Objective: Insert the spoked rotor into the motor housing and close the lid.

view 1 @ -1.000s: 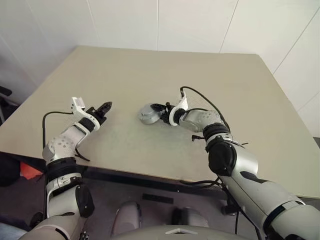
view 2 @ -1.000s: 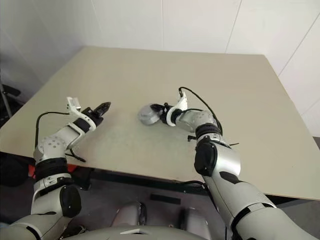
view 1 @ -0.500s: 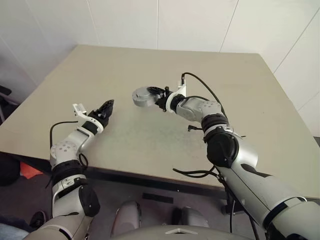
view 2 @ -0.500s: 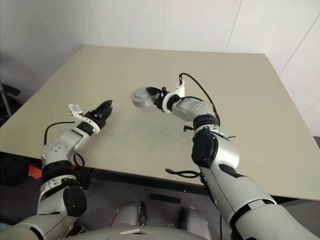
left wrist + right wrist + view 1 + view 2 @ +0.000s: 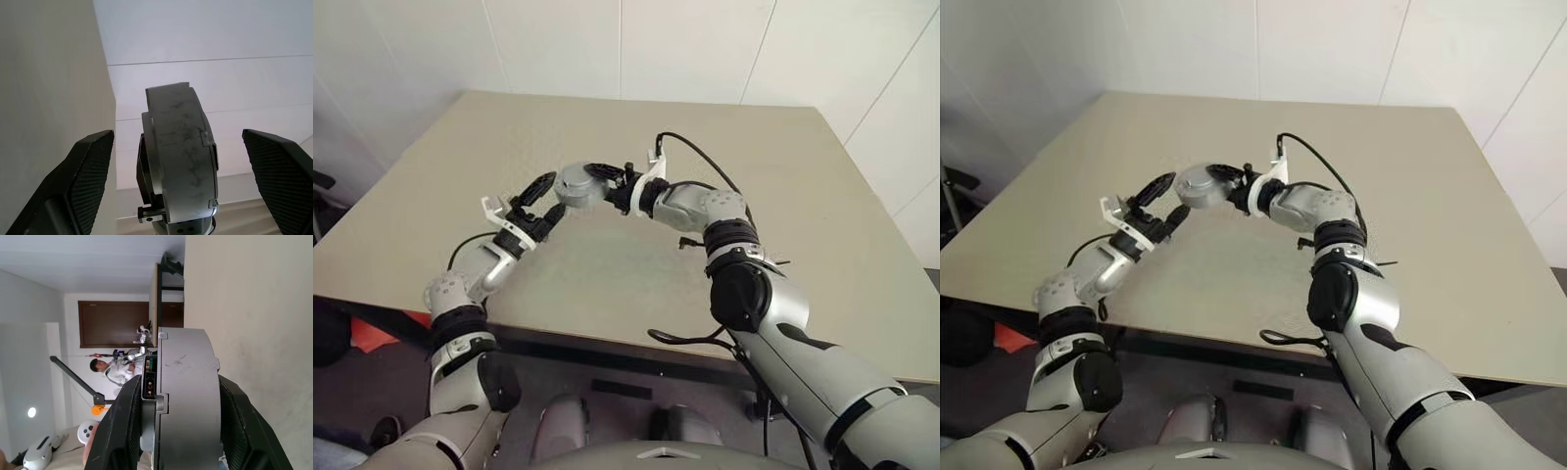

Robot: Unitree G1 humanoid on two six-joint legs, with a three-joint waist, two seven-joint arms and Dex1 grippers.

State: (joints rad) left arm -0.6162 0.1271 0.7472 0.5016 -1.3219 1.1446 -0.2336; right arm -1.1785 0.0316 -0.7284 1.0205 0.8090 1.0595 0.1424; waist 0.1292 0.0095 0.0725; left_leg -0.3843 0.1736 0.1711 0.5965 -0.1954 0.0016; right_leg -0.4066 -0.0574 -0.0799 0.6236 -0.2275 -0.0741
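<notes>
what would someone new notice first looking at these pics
First, the round silver-grey motor housing, held up over the middle of the beige table and clamped edge-on by the right gripper. Next, the left gripper right beside it, its two black fingers spread wide on either side of the housing without touching it. In the right wrist view, a person stands far off in the room behind the housing.

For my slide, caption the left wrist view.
Open left gripper flanks the round silver-grey metal motor housing, seen edge-on.
</notes>
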